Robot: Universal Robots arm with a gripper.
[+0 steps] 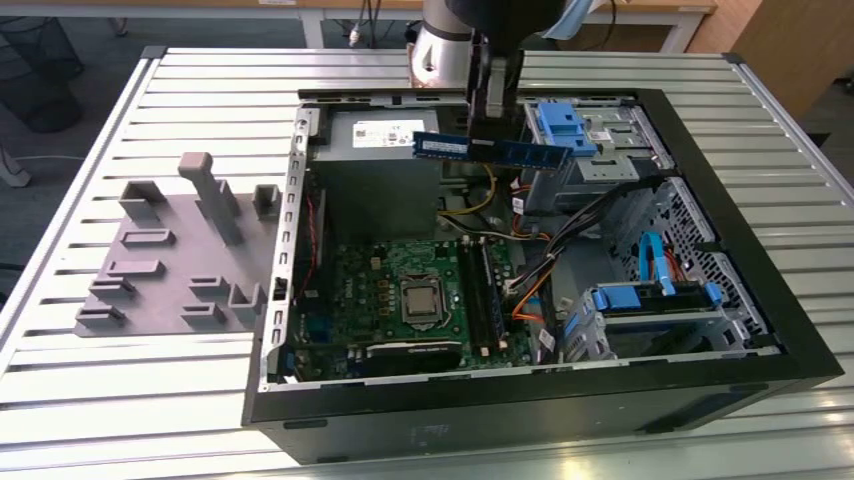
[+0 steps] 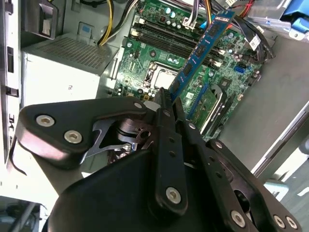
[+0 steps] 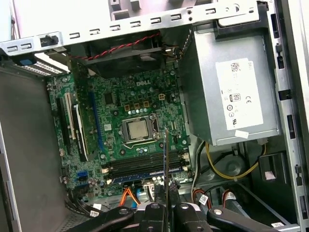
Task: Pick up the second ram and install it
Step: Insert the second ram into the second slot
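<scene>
— Metal slatted table under everything, then?
— Yes. The black open computer case lies on it, and a grey moulded fixture sits just beside the case on the exterior view's left.
— Inside the case?
— The green motherboard on its floor, the grey power supply next to that, and 1 CPU socket in the board's middle.
— And the gripper?
— Above the power supply's edge, its 2 fingers pinched on the second ram. The blue stick hangs level in the air over the case, well apart from the memory slots. In both wrist views it shows past the fingertips with the motherboard behind it
</scene>
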